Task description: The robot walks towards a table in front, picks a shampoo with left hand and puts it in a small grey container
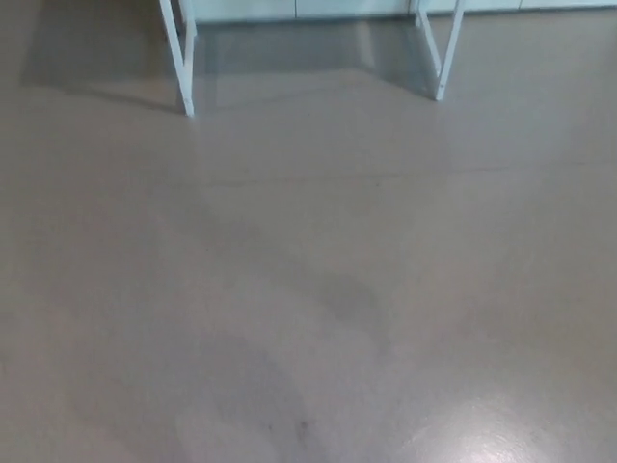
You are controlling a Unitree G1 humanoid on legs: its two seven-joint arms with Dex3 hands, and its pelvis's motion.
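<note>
No shampoo, no grey container and neither of my hands shows in the head view. Only the lower parts of a table appear at the top of the picture: a white left leg and a white right leg. The tabletop is out of the picture.
A smooth grey-beige floor fills nearly the whole view between me and the table legs. A pale wall base runs behind the legs. A bright light reflection lies on the floor at the bottom right.
</note>
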